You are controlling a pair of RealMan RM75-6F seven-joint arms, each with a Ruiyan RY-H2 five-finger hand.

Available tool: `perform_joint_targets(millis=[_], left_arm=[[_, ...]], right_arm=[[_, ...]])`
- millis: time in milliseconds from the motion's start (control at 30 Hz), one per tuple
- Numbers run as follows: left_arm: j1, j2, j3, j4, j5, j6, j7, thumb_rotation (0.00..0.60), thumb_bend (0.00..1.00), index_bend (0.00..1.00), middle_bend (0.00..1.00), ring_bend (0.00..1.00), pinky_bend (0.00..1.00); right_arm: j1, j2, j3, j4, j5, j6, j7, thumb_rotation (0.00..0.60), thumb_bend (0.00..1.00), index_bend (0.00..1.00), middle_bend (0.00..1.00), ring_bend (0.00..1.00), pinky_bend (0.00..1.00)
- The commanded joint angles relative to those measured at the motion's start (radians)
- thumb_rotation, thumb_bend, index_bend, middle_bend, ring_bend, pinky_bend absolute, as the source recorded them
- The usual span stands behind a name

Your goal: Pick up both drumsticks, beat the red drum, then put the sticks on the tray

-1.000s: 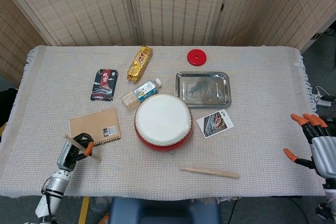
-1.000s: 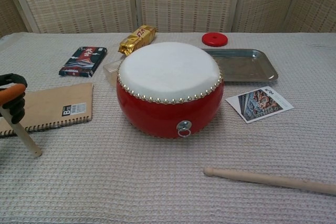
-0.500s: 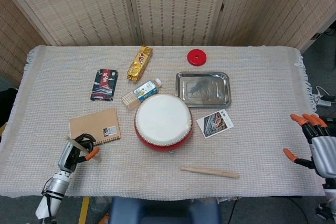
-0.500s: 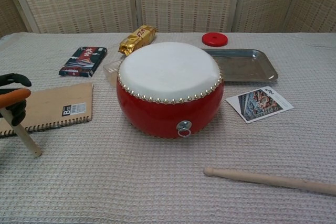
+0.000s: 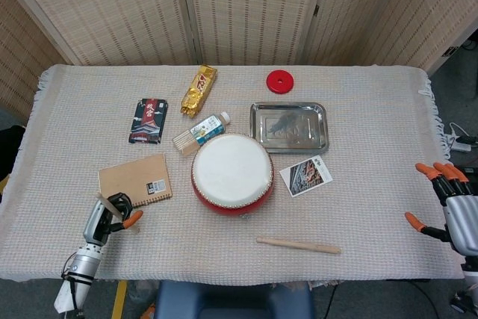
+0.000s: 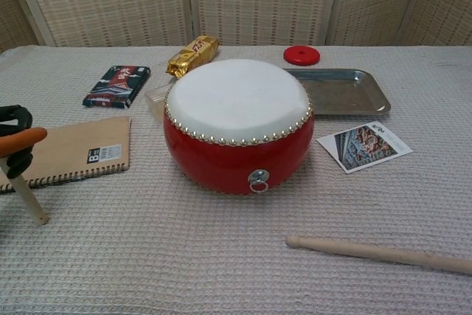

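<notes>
Right hand [image 5: 454,203], fingers spread, only in head view

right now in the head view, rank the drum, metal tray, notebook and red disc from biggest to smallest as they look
1. drum
2. metal tray and notebook: they look about alike, so I won't rank them
3. red disc, clearly smallest

The drum stands taller, nearer the camera, which may inflate it.

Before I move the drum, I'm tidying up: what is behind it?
Behind the red drum lies a clear bottle of sticks, with the tray further right. From the chest, the drum hides nearly all of the bottle.
</notes>
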Motion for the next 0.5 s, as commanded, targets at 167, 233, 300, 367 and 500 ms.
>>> perform_joint_targets(millis=[167,233,300,367,500], left_arm=[[0.01,-0.027,0.011,0.027,0.016,0.026,0.039,0.6,0.25,0.76,0.93,0.84,0.86],[0.011,-0.034,0.019,0.04,0.024,0.028,0.038,0.6,0.25,0.77,0.94,0.85,0.87],[0.012,-0.042,0.029,0.058,0.034,0.028,0.034,0.6,0.25,0.77,0.94,0.85,0.88],[0.013,-0.051,0.036,0.079,0.044,0.031,0.03,0.6,0.25,0.77,0.94,0.85,0.88],[0.016,-0.075,0.048,0.126,0.051,0.031,0.007,0.6,0.25,0.78,0.94,0.85,0.87]], right_arm=[[-0.003,0.001,0.0,0.0,-0.001,0.005,0.004,0.6,0.12,0.15,0.18,0.03,0.12],[-0.004,0.002,0.0,0.0,-0.001,0.007,0.003,0.6,0.12,0.15,0.18,0.03,0.13],[-0.005,0.002,0.001,-0.001,0.0,0.009,0.002,0.6,0.12,0.15,0.18,0.03,0.13],[-0.006,0.003,0.0,-0.003,0.0,0.009,0.001,0.6,0.12,0.15,0.18,0.03,0.13],[-0.006,0.003,-0.001,-0.005,0.0,0.006,-0.001,0.6,0.12,0.15,0.18,0.03,0.13]])
